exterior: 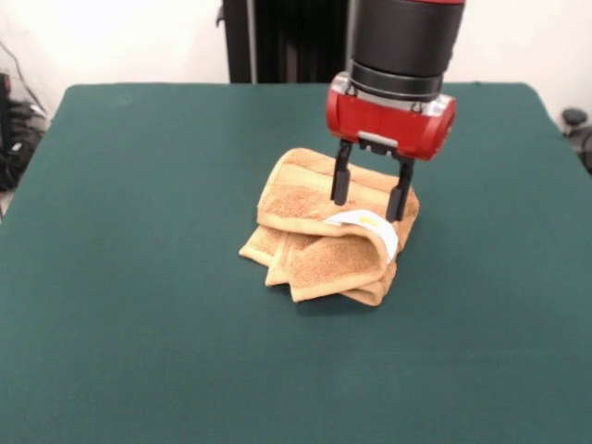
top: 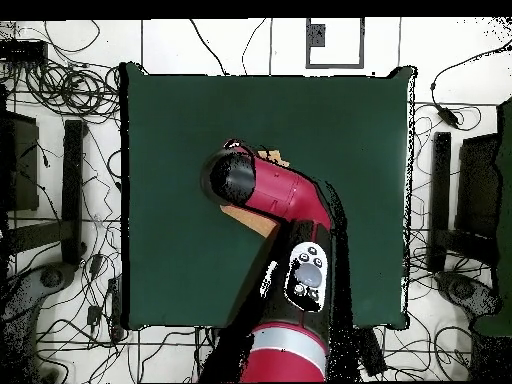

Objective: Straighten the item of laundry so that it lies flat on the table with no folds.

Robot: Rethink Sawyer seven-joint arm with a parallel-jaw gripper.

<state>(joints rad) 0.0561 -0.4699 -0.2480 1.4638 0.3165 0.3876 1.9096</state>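
The orange-tan towel [exterior: 314,236] lies bunched and folded over itself near the middle of the green table [exterior: 139,277]. A white tag [exterior: 370,225] shows on its upper fold. My gripper [exterior: 370,199] hangs straight down over the towel's far right part, its two black fingers [exterior: 340,180] spread apart and their tips well above the cloth. It is open and holds nothing. In the overhead view the arm [top: 270,190] covers most of the towel, and only small tan bits [top: 255,220] show beside it.
Around the table [top: 170,120] in the overhead view the floor holds many cables [top: 70,90] and dark stands [top: 72,180] on both sides. A black pedestal column [exterior: 287,42] stands behind the table's far edge.
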